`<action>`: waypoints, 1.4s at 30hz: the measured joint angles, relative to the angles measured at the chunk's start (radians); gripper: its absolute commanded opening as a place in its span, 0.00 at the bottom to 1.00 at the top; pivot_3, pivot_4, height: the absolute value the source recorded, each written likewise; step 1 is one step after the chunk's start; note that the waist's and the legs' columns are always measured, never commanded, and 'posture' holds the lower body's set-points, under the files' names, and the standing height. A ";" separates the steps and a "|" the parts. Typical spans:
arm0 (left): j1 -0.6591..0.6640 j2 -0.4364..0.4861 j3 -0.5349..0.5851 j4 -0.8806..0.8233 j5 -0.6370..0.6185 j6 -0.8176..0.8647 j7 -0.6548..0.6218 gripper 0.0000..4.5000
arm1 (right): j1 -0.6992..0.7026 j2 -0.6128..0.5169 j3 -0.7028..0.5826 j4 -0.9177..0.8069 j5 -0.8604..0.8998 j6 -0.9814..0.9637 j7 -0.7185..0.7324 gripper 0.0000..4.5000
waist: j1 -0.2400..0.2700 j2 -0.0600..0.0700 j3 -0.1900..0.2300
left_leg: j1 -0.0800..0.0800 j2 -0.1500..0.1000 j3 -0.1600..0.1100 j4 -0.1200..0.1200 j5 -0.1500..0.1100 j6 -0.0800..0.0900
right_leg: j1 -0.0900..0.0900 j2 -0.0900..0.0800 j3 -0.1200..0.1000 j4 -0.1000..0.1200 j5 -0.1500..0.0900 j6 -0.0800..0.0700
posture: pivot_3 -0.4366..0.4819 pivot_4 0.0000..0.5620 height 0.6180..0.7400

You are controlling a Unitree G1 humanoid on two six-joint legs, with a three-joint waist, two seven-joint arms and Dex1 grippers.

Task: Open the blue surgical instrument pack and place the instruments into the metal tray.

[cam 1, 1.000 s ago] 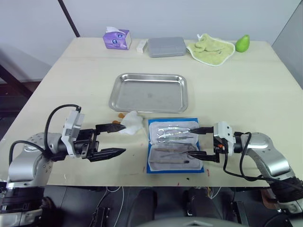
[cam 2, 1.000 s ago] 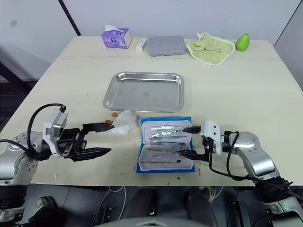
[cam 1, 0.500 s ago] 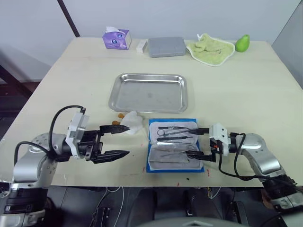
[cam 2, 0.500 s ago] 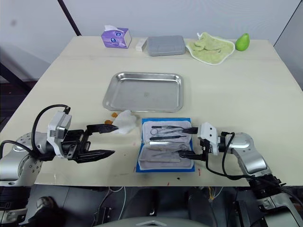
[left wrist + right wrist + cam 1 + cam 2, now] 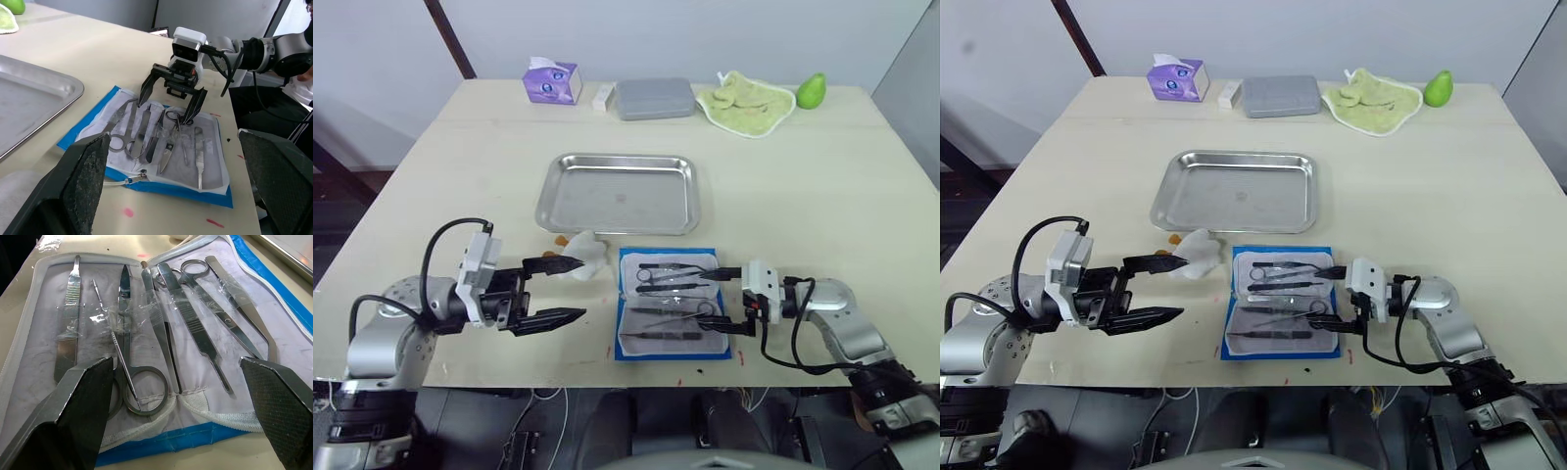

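The blue pack [image 5: 671, 304] lies unzipped on the counter [image 5: 822, 196], at 6 o'clock from the steel tray [image 5: 619, 192]. Both grippers, right [image 5: 721, 301] and left [image 5: 563, 290], are spread wide and empty. The instruments [image 5: 161, 328] look thin, stiff and slippery under clear straps; pinch at the ring handles.

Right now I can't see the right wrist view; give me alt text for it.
The flat bright-blue fabric instrument pack lies open, its grey-white lining holding slender metal instruments, scissors and tweezers among them, side by side under clear strips. The right gripper is open, its two black fingers spread at the pack's near edge.
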State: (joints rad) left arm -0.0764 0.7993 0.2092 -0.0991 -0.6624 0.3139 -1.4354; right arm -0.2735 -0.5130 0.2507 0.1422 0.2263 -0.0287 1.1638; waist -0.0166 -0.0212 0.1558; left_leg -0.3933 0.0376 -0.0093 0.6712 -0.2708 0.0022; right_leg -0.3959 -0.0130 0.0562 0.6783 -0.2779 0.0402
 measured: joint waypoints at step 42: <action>-0.531 -0.198 -0.505 0.310 0.523 -0.044 0.175 0.27 | 0.023 0.002 0.005 -0.052 0.001 0.067 -0.046 1.00 | 0.000 -0.005 -0.005 | 0.001 0.000 0.000 -0.001 0.000 0.000 | 0.001 0.002 0.002 0.000 0.000 0.000 | 0.48 0.27 1.00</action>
State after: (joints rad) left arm -0.6073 0.6017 -0.2955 0.2109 -0.1397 0.2695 -1.2602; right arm -0.2504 -0.5110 0.2559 0.0899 0.2275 0.0382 1.1176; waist -0.0168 -0.0258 0.1506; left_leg -0.3924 0.0375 -0.0088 0.6706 -0.2708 0.0022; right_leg -0.3951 -0.0107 0.0581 0.6784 -0.2781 0.0398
